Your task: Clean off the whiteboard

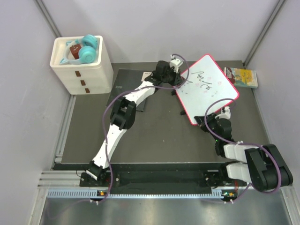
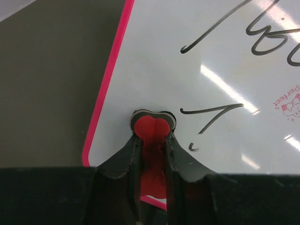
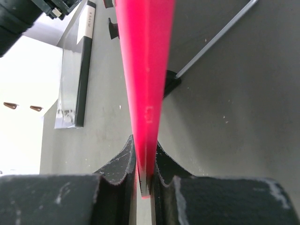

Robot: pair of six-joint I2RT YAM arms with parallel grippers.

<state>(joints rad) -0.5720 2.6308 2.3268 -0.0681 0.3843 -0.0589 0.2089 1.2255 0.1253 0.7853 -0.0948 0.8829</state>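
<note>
The whiteboard (image 1: 208, 89) has a pink-red frame and dark scribbles, and it stands tilted up off the mat at the back right. My right gripper (image 1: 214, 116) is shut on its near lower edge; in the right wrist view the pink frame (image 3: 145, 70) runs edge-on between my right gripper's (image 3: 146, 159) jaws. My left gripper (image 1: 180, 80) is at the board's left part, shut on a red heart-shaped eraser (image 2: 152, 127). The eraser presses on the white face (image 2: 187, 70) near the pink left corner. Scribbles lie just right of it and above it.
A white drawer box (image 1: 82, 65) with teal headphones on top stands at the back left. A flat black notebook (image 1: 126, 82) lies under the left arm and shows in the right wrist view (image 3: 75, 79). A yellow-green book (image 1: 243, 77) lies at the back right. A dark mat (image 1: 154, 136) covers the table.
</note>
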